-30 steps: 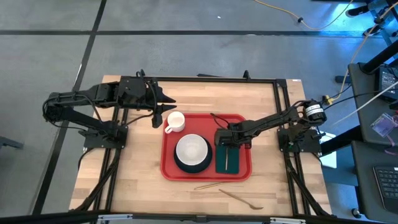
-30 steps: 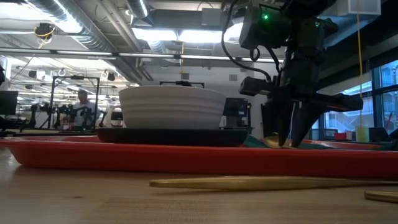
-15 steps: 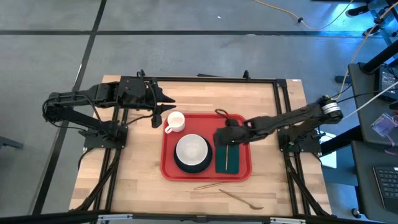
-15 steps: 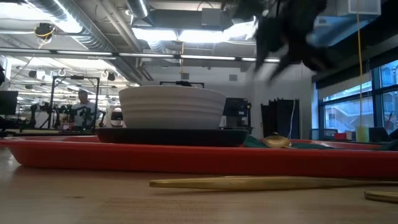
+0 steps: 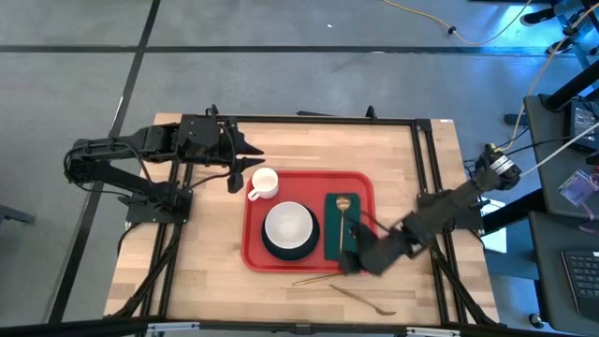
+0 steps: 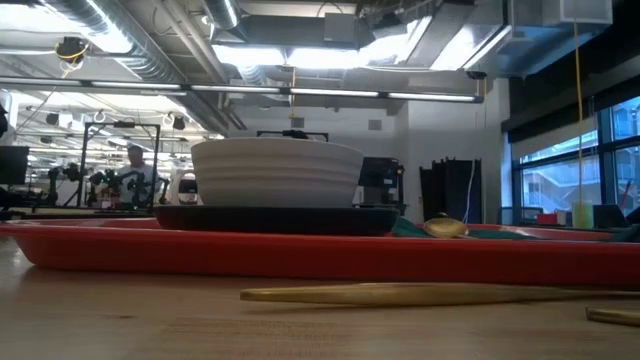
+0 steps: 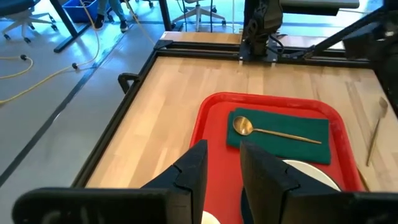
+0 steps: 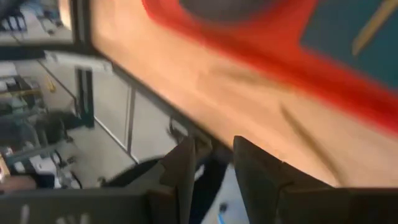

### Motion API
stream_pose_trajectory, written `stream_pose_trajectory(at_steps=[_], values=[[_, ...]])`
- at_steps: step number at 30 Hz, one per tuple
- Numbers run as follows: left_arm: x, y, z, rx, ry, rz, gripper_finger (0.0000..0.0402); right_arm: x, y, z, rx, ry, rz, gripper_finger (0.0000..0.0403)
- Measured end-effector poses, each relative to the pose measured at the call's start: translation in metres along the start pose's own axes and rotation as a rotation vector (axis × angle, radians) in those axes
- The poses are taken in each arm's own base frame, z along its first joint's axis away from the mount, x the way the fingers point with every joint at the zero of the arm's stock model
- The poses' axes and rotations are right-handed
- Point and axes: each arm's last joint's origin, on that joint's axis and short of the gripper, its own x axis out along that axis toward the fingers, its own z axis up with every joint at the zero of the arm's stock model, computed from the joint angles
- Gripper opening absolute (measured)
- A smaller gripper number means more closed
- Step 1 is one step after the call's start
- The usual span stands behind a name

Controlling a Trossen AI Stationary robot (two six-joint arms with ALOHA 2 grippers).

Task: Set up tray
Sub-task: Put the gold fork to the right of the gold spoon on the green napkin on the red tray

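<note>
The tray (image 5: 309,183) sits mid-counter already carrying cup (image 5: 264,183), bowl (image 5: 288,226) on dark plate, and spoon (image 5: 343,213) on green napkin (image 5: 343,227), while the right pincer (image 5: 360,259), fingers apart, hovers near the gold cutlery left outside.

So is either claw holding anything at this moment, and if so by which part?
Nothing is held. The right claw is empty above the near right corner of the large flat red plastic tray; the left claw waits empty by the white ceramic cup.
</note>
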Motion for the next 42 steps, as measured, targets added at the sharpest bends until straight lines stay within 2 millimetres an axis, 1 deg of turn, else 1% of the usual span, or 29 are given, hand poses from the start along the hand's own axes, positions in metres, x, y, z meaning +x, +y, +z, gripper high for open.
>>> stream_pose_trajectory(at_steps=[5,8,11,14,16,19,21,24,27,30,34,42], values=[[0.000,-0.001,0.000,0.002,0.000,-0.010,0.0088,0.003,-0.015,-0.044,0.031,0.107,-0.054,0.0112],[0.000,-0.001,0.000,-0.001,0.000,-0.009,0.0088,0.007,-0.027,-0.066,0.056,0.200,-0.134,0.0112],[0.000,-0.001,0.000,-0.001,0.000,-0.009,0.0088,0.011,-0.042,-0.081,0.039,0.253,-0.254,0.0112],[0.002,-0.002,0.000,0.003,0.006,-0.009,0.0088,0.016,-0.057,-0.089,-0.045,0.275,-0.369,0.0112],[0.003,-0.002,0.000,0.004,0.010,-0.008,0.0088,0.020,-0.064,-0.093,-0.101,0.287,-0.422,0.0112],[0.007,-0.002,-0.001,0.006,0.021,-0.008,0.0088,0.028,-0.071,-0.098,-0.204,0.307,-0.445,0.0112],[0.010,-0.003,-0.001,0.007,0.028,-0.008,0.0088,0.035,-0.076,-0.100,-0.266,0.336,-0.476,0.0112],[0.016,-0.004,-0.001,0.010,0.045,-0.013,0.0088,0.049,-0.085,-0.103,-0.405,0.372,-0.512,0.0112],[0.024,-0.006,-0.003,0.015,0.070,-0.015,0.0088,0.061,-0.091,-0.105,-0.487,0.384,-0.535,0.0112],[0.032,-0.007,-0.004,0.019,0.095,-0.015,0.0088,0.072,-0.097,-0.106,-0.516,0.385,-0.559,0.0112],[0.041,-0.009,-0.007,0.025,0.135,-0.030,0.0088,0.079,-0.100,-0.108,-0.519,0.385,-0.558,0.0112],[0.053,-0.012,-0.010,0.032,0.173,-0.028,0.0088,0.081,-0.100,-0.108,-0.579,0.403,-0.547,0.0112]])
